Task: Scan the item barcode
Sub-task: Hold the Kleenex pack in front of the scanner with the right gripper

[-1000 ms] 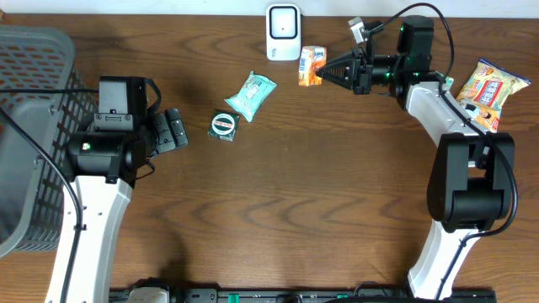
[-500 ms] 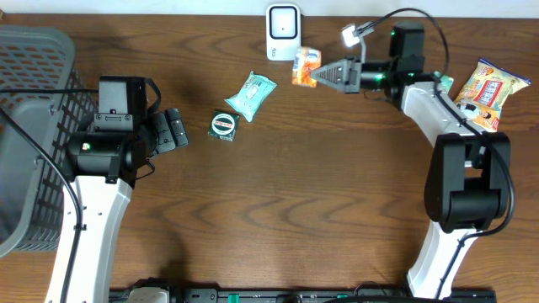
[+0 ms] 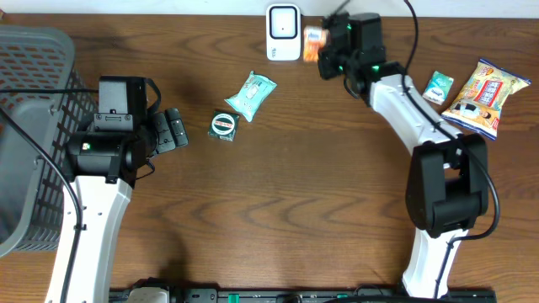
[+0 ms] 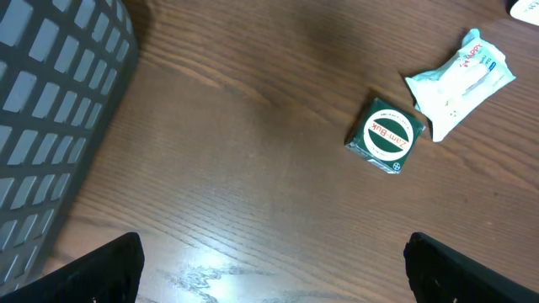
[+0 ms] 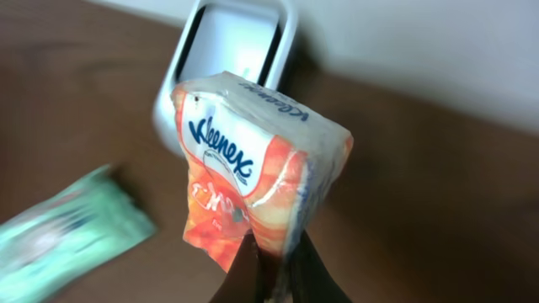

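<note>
Kleenex pack (image 5: 253, 168), soft crinkled plastic in orange and white, is pinched at its lower edge by the right gripper (image 5: 269, 257), whose jaws are closed tight on it. Just behind it stands the scanner (image 5: 232, 59), white and rounded with a dark-framed window. Only the right wrist view shows the brand lettering. Overhead, the pack is a small orange patch just beside the scanner. The left gripper (image 4: 274, 278) hangs with jaws wide and empty over the wood-grain table (image 4: 236, 194). Beyond it lie a green tin (image 4: 386, 136) with a round label and a pale crinkled packet (image 4: 459, 80). A grey lattice basket (image 4: 50, 101) stands alongside.
</note>
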Controlling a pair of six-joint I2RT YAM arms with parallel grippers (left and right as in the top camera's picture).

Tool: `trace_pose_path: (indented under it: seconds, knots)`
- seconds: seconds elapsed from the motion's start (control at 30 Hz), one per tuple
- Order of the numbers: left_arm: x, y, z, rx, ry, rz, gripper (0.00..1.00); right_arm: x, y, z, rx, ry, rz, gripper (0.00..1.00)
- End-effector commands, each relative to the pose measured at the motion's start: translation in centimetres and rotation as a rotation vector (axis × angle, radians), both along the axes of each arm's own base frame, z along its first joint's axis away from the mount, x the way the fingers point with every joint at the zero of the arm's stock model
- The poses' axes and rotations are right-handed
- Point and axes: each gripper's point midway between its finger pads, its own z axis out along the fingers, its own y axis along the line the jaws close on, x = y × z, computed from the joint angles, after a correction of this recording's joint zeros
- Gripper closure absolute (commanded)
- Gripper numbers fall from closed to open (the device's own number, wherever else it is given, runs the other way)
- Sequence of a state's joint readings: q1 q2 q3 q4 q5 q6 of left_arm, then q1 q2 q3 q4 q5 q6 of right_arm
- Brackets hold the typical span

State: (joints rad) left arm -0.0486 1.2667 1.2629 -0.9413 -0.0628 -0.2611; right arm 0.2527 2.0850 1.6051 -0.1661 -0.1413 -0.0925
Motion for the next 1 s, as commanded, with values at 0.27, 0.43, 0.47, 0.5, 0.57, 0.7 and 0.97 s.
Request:
trace_pose_path:
  seconds: [0.27,0.43,0.47,0.5,0.57,0.7,0.97]
  knots:
    - [-0.1,0.3,0.3,0.014,-0.005,0.005,0.03,4.7,3.3,7.3,-0.393,-0.528,0.021,0.99]
    - [-0.1,0.3,0.3,0.014,-0.005,0.005,0.02,6.9,4.2,7.3,-0.387,-0.531,0.02,0.99]
    - [-0.1,0.3,0.3,0.014,-0.005,0.005,0.03,7.3,4.5,7.2,-0.39,-0.524,0.025,0.99]
    - [0.0,0.3,0.3,0.014,-0.006,0.005,0.02,7.7,4.7,7.0,-0.394,-0.513,0.029,0.99]
    - [-0.1,0.3,0.3,0.014,-0.005,0.005,0.02,8.6,5.1,6.3,-0.42,-0.492,0.046,0.99]
    - [-0.1,0.3,0.3,0.014,-0.005,0.005,0.02,9.8,4.7,4.9,-0.492,-0.452,0.033,0.99]
    - [-0.1,0.3,0.3,0.014,-0.005,0.005,0.02,8.7,4.4,2.7,-0.527,-0.344,0.073,0.99]
